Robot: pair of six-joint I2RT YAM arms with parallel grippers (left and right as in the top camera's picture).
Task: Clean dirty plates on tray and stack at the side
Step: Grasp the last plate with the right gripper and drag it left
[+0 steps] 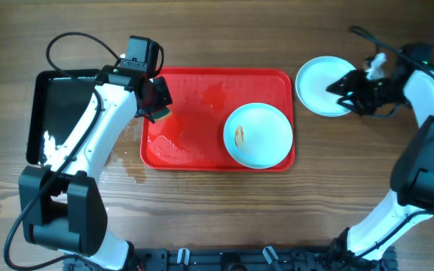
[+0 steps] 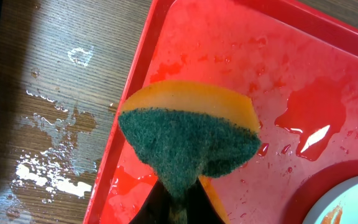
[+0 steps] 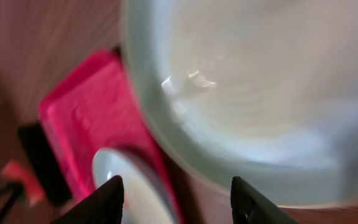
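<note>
firstly, bench point(image 1: 217, 218): brown wood-grain top that carries everything; wet patches and droplets point(image 2: 48, 168) lie on it just off the red tray's left edge.
red tray point(image 1: 202, 83): large red rectangular plastic tray with rounded corners, flat at the middle of the bench; its left part is wet, with pooled water point(image 2: 309, 121) on the textured floor.
left arm point(image 1: 100, 128): white and black, reaching from the near edge across the black tray to the red tray's left rim.
right arm point(image 1: 428, 94): white and black, at the far right, bent toward the side plate.
black tray point(image 1: 59, 94): smaller glossy black rectangular tray, on the bench left of the red tray, partly hidden by the left arm.
dirty plate point(image 1: 266, 139): round pale blue-white shallow plate lying in the right part of the red tray, with an orange-brown smear point(image 1: 239, 136) left of its centre.
side plate point(image 1: 315, 86): same kind of plate, on the bare bench just right of the red tray's far right corner; no smear shows; blurred in the right wrist view.
sponge point(image 2: 188, 134): yellow sponge with a green scouring face, over the red tray's wet left edge; touching or not, cannot tell.
left tool point(image 2: 176, 202): clenched on the sponge's lower end.
right tool point(image 3: 174, 186): released, its dark fingers point(image 3: 104, 202) part open at the side plate's edge, nothing pinched between them.
</note>
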